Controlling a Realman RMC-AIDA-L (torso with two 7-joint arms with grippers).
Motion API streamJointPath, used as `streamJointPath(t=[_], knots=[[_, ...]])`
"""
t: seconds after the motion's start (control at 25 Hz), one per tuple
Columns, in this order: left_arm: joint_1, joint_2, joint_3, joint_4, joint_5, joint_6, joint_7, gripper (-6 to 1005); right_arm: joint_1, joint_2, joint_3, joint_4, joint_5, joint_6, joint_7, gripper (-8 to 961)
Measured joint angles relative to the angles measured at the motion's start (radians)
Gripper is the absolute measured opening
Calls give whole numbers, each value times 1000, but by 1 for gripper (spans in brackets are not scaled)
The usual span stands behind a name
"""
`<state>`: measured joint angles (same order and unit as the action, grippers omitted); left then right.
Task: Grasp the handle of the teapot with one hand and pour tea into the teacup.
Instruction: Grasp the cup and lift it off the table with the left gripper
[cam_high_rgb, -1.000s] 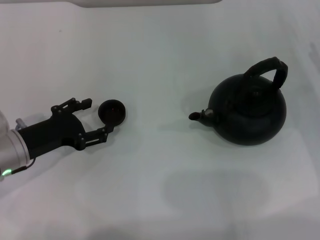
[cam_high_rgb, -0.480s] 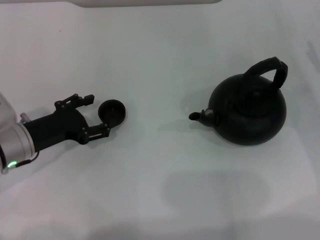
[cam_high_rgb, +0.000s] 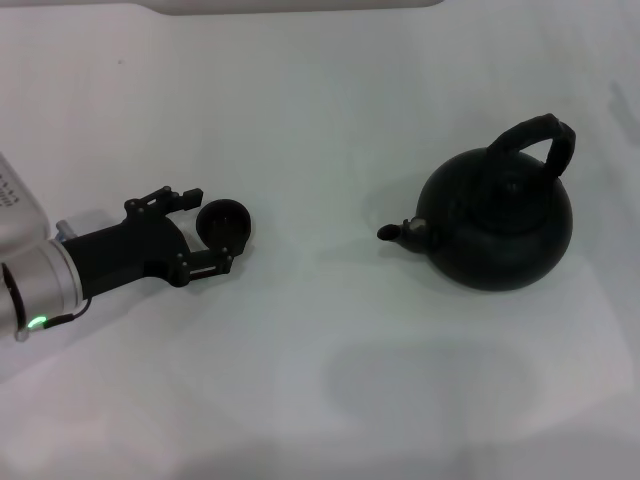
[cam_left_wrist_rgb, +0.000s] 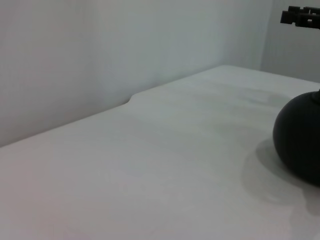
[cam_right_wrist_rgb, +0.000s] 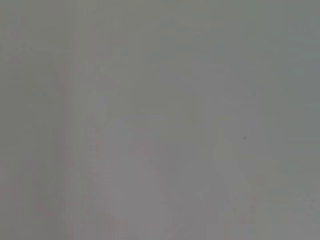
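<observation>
Head view. The left hand (cam_high_rgb: 207, 231), black and mounted on a silver forearm, lies low at the left of the frame with its fingers spread, released, bracketing the tiny round dark handleless teacup (cam_high_rgb: 224, 222); one finger (cam_high_rgb: 168, 197) sits above the cup in the frame, the other just below it, and contact cannot be confirmed. The large, squat matte-black teapot (cam_high_rgb: 497, 226) stands well apart at the right of the frame on the pale counter (cam_high_rgb: 320, 380), its short stubby spout (cam_high_rgb: 396, 232) turned toward the cup. The thick black arched handle (cam_high_rgb: 535, 142) rises over the lid, tilted toward the upper right. The right hand is not in view.

Judged advice: if the cup is being steadied or repositioned, close gently on its sides, keep it upright, and leave it within the spout's reach. The handle remains ungrasped; a firm grip at the arch's crown would limit swing during pouring.
</observation>
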<state>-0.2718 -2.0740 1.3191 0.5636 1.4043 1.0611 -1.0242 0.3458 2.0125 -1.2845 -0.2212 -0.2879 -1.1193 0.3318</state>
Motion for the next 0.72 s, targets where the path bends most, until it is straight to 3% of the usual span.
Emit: streamJointPath(t=[0.28,0.72], knots=[[46,0,-6,61,-7,22,-6,883,-7,0,-1,0,4,-9,1,816],[45,1,-4,51,-1,-2,-23,885,-7,0,-1,2,-1,-15,2,815]])
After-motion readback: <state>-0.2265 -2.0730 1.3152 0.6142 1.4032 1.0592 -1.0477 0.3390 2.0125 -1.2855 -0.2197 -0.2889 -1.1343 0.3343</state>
